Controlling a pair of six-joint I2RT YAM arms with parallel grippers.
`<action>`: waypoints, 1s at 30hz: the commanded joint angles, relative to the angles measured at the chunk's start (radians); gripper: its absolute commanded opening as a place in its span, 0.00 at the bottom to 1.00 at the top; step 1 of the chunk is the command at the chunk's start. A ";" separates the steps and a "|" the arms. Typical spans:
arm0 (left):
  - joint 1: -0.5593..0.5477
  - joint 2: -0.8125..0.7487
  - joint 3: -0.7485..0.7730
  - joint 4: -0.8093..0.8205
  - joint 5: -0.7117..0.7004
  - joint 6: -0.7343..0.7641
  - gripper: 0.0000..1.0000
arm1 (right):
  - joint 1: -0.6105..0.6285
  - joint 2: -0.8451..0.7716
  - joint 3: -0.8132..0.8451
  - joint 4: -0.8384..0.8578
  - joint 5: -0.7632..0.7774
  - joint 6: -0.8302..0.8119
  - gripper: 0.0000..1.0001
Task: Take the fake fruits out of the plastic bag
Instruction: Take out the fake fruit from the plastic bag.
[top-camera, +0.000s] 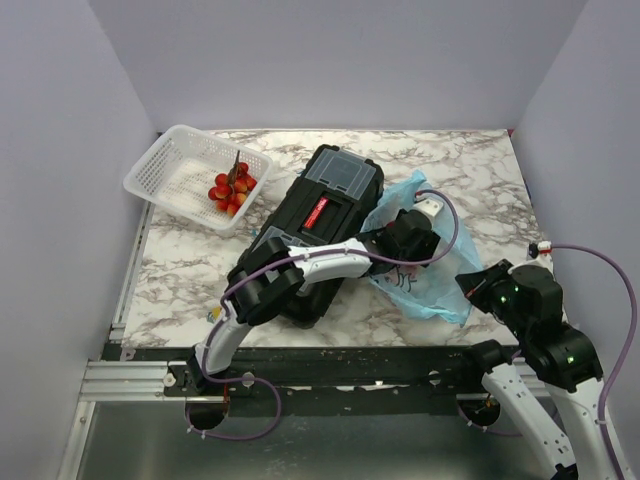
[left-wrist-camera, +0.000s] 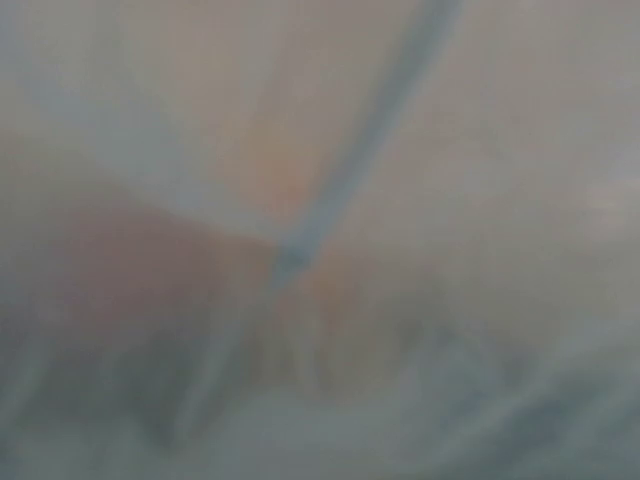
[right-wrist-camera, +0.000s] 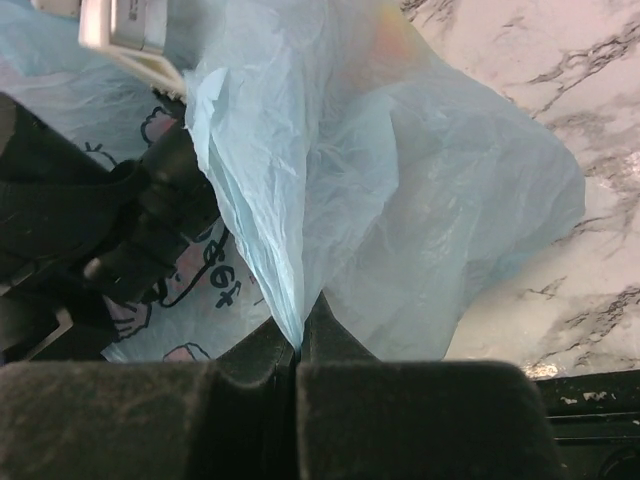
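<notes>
The light-blue plastic bag (top-camera: 432, 288) lies right of centre against a black toolbox; its pink print shows in the right wrist view (right-wrist-camera: 400, 200). My left gripper (top-camera: 405, 240) reaches over the toolbox into the bag's mouth, and its fingers are hidden by the film. The left wrist view is only blurred pale plastic (left-wrist-camera: 300, 200) with an orange-pink tint. My right gripper (right-wrist-camera: 298, 345) is shut on a fold of the bag's near edge (top-camera: 475, 290). An orange patch (right-wrist-camera: 392, 40) shows through the film. A bunch of red grapes (top-camera: 232, 187) lies in the white basket.
The black toolbox (top-camera: 330, 200) lies diagonally mid-table under the left arm. The white mesh basket (top-camera: 165, 160) stands at the back left. Walls close in the table on three sides. The left arm's purple cable (top-camera: 445, 215) loops over the bag.
</notes>
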 joint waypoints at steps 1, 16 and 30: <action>0.005 0.082 0.087 0.049 -0.087 -0.004 0.71 | 0.001 0.003 0.017 0.032 -0.040 -0.019 0.01; 0.008 0.200 0.242 -0.022 -0.109 0.093 0.74 | 0.001 -0.021 0.036 -0.001 -0.044 0.001 0.01; -0.002 0.122 0.121 -0.086 -0.089 -0.093 0.70 | 0.001 -0.092 0.080 -0.174 -0.023 0.023 0.01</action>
